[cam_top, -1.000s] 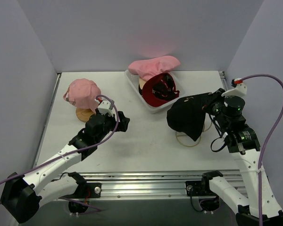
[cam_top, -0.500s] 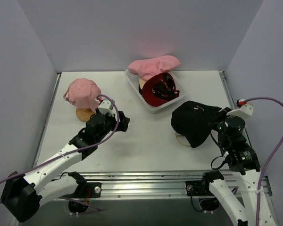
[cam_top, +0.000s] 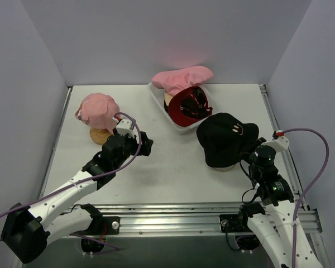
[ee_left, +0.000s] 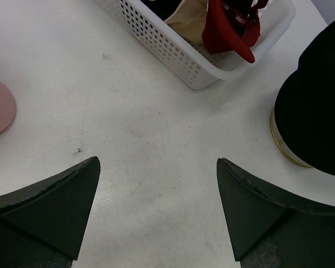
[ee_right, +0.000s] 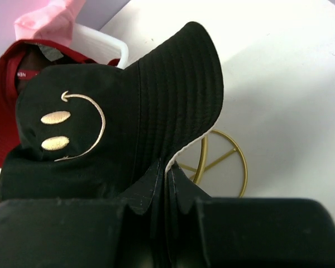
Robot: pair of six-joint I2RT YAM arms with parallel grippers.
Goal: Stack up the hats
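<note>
A black bucket hat (cam_top: 226,139) with a smiley face (ee_right: 72,125) sits over a gold wire stand (ee_right: 226,162) at the right. My right gripper (ee_right: 168,167) is shut on its brim, at the hat's near right side (cam_top: 250,149). On a wooden stand at the far left rests a pink cap (cam_top: 97,109). A red cap (cam_top: 190,103), a pink bucket hat (cam_top: 181,78) and a tan hat (ee_left: 190,19) lie in the white basket (ee_left: 173,56). Over bare table left of centre, my left gripper (ee_left: 157,161) hangs open and holds nothing (cam_top: 145,145).
The white mesh basket (cam_top: 159,100) stands at the back centre. The wooden stand's base (cam_top: 99,135) is just beyond my left arm. Grey walls close the table at the left, right and back. A metal rail (cam_top: 178,215) runs along the near edge.
My right gripper has drawn back toward the near edge and come down with the black hat, which now covers the gold stand instead of hanging beside it. The left arm has not moved.
</note>
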